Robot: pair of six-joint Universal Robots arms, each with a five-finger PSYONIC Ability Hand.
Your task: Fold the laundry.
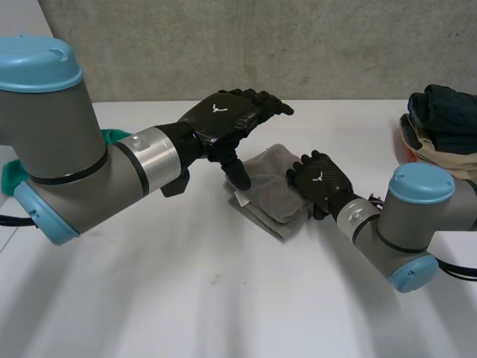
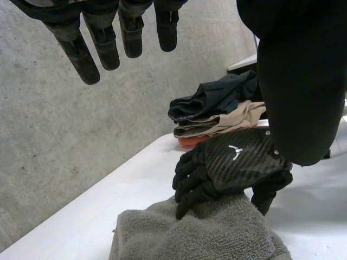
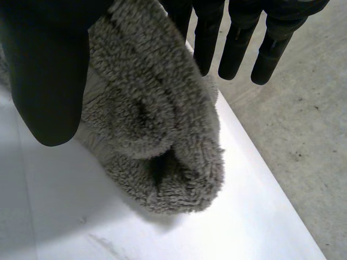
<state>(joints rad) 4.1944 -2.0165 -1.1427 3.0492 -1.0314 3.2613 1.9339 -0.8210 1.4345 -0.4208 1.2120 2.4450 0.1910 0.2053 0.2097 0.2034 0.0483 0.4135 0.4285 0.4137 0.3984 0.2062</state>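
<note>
A folded grey towel (image 1: 268,190) lies in the middle of the white table (image 1: 186,298). My left hand (image 1: 220,119) hovers above the towel's left part, fingers straight and apart, thumb pointing down toward the cloth, holding nothing. In the left wrist view its fingers (image 2: 103,38) hang well above the towel (image 2: 206,233). My right hand (image 1: 322,180) rests palm down on the towel's right side, also visible as the right hand (image 2: 227,168) from the left wrist. In its own wrist view the right hand (image 3: 236,43) has straight fingers past the towel's thick folded edge (image 3: 157,135), thumb spread away.
A pile of dark and beige clothes (image 1: 440,127) sits at the table's back right, seen beyond the right hand as the pile (image 2: 217,108). Something green (image 1: 112,136) lies behind my left arm. A concrete wall (image 1: 223,45) runs along the table's far edge.
</note>
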